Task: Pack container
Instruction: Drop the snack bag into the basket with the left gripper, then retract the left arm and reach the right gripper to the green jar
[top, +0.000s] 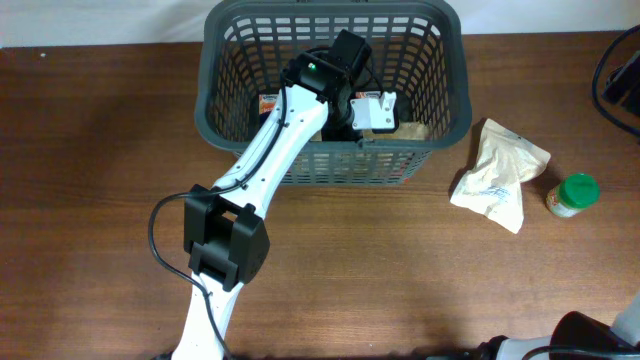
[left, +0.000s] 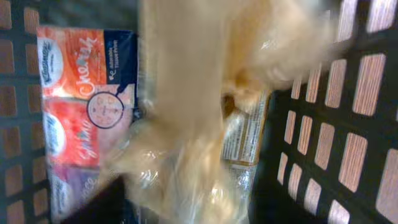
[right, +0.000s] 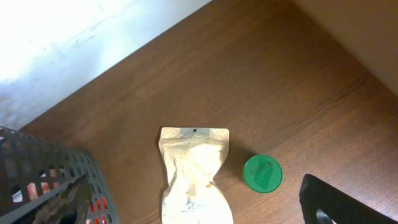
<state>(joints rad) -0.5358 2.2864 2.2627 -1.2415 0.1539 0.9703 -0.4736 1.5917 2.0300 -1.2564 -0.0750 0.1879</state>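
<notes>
The left tool (top: 374, 112) hangs deep inside the dark grey slotted shopping basket (top: 330, 168), which stands at the far side of the desk (top: 100, 150). A blurred tan pouch (left: 186, 106) fills its camera, and the tool is opening, not clenched on it. The pouch could snag the lattice wall or ride up on the orange tissue packs (left: 81, 106). The right tool (right: 348, 202), wide open, overlooks a second pouch (top: 497, 175) and a green-lidded jar (top: 573, 194).

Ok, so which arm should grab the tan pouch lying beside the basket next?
Right, probably. The tan pouch and green-lidded jar lie on the right arm's side, in its wrist view, while the left tool is down inside the basket.
</notes>
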